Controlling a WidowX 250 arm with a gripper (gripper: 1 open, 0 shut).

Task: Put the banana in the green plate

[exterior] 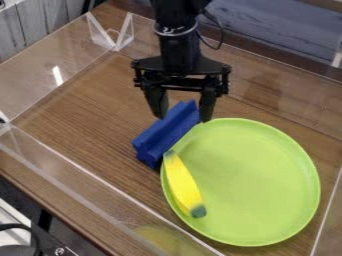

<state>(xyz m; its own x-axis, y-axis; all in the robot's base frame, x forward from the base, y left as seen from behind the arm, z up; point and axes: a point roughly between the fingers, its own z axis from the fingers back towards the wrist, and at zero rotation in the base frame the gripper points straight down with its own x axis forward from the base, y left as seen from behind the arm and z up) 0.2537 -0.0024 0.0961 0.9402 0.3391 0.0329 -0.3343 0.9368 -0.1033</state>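
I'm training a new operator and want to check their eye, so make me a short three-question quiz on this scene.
1. True or false: the banana lies within the outline of the green plate.
2. Multiple choice: what colour is the block beside the plate?
a) red
b) blue
c) white
3. Fill in the blank: the fingers of the gripper stand ____ (open or shut).

Key: 1 true; 2 b; 3 open
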